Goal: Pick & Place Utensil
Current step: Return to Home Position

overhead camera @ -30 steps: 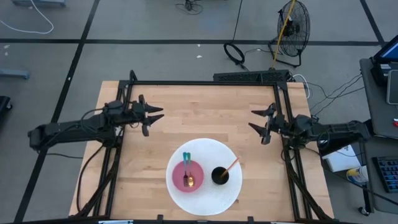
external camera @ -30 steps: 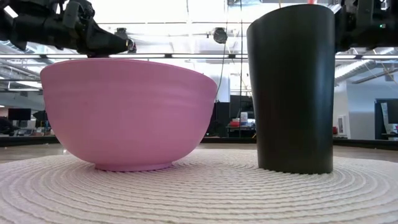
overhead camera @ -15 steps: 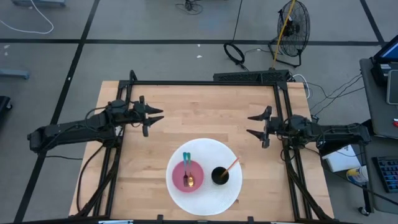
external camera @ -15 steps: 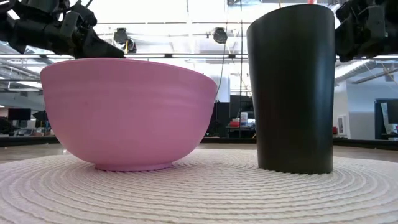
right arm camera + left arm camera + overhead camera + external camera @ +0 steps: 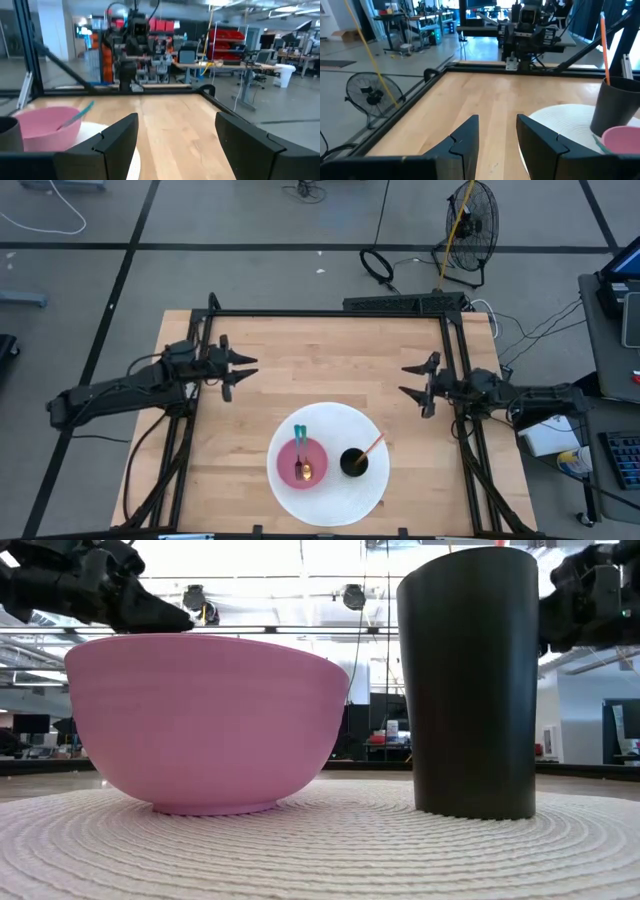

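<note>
A pink bowl and a black cup stand on a round white mat near the table's front edge. A teal-handled utensil lies in the bowl, its handle leaning on the far rim, beside a darker utensil. An orange-handled utensil stands in the cup, leaning on its rim. My left gripper hovers open at the table's left side, far from the mat. My right gripper hovers open at the right side. Both are empty.
A black frame runs along the table's far, left and right edges. Bare wood lies between the two grippers. In the left wrist view the cup and bowl stand ahead to one side; the right wrist view shows the bowl.
My right gripper has sunk a little toward the table, still open; in the low view it has dropped lower beside the black cup. The bowl, the cup and the utensils have stayed in place.
</note>
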Available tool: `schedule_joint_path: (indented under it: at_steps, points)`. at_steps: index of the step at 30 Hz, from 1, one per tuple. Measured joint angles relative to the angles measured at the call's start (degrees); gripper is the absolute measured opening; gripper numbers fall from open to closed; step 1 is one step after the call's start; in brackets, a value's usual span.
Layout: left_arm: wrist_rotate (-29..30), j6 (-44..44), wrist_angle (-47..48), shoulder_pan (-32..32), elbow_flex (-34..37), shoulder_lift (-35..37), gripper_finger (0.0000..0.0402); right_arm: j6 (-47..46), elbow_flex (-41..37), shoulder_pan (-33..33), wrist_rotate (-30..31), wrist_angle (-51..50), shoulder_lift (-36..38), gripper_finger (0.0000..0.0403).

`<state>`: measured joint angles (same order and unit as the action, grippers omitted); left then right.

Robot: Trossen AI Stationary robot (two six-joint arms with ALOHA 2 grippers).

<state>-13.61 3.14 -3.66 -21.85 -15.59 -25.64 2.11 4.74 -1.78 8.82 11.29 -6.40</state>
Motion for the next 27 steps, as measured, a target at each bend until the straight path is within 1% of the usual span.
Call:
schedule_joint_path:
  at_steps: [3, 8, 11, 15, 18, 21, 24, 27]
  points:
    - [0.1, 0.1, 3.0, 0.0, 0.0, 3.9, 0.0136, 0.0, -2.1, 0.0, -0.1, 2.4, 2.7, 0.0263]
    - [0.6, -1.0, 5.7, 0.2, 0.1, 11.3, 0.0136, 1.1, -2.9, 0.0, -0.1, 2.0, 5.0, 0.0263]
    - [1.8, -3.5, 3.1, 1.5, 2.6, 14.9, 0.0136, 2.1, -2.9, 0.0, -0.1, 2.0, 5.6, 0.0263]
    - [5.1, -5.2, -2.1, 4.0, 8.7, 18.9, 0.0136, 2.3, -3.0, 0.0, -0.1, 2.1, 5.6, 0.0263]
    - [8.5, -6.4, -3.9, 5.3, 12.6, 21.1, 0.0136, 1.5, -3.0, 0.0, -0.3, 2.1, 5.6, 0.0263]
    - [10.6, -6.8, -5.5, 6.1, 14.8, 22.9, 0.0136, 0.4, -3.0, 0.0, -2.7, 2.2, 5.6, 0.0263]
    - [11.8, -6.5, -5.3, 7.5, 14.8, 23.2, 0.0136, -0.7, -3.0, 0.0, -4.6, 2.2, 5.6, 0.0263]
    - [13.1, -6.3, -7.6, 9.2, 14.8, 23.2, 0.0136, -1.5, -3.1, 0.0, -4.6, 3.0, 5.6, 0.0263]
